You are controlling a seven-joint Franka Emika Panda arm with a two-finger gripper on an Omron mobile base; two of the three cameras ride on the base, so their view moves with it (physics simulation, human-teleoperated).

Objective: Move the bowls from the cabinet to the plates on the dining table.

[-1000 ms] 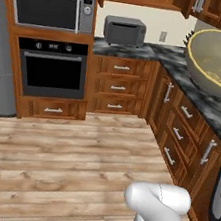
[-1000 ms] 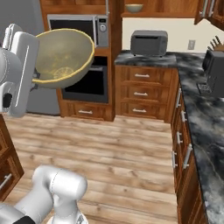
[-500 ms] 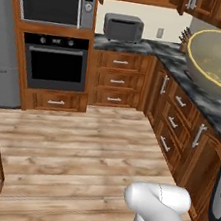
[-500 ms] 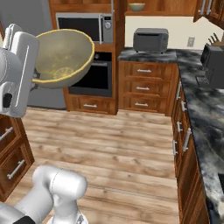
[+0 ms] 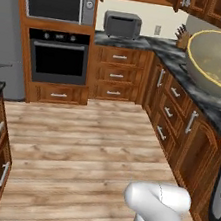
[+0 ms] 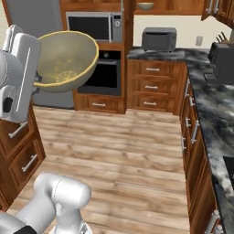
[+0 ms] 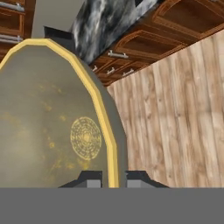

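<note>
1. Olive-grey bowl point(image 7: 48, 127) is riding in the gripper point(image 7: 113, 177), up in the air above the wood floor point(image 6: 123, 151).
2. Fingers are pinching its yellow rim, one each side.
3. Second bowl point(image 6: 146, 6) is sitting in the cabinet point(image 6: 183, 5) above the toaster oven point(image 6: 159, 39).

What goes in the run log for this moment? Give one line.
phase: carrying | held: bowl, rim pinched | gripper: shut | second bowl: on cabinet shelf | floor ahead: wood
</note>
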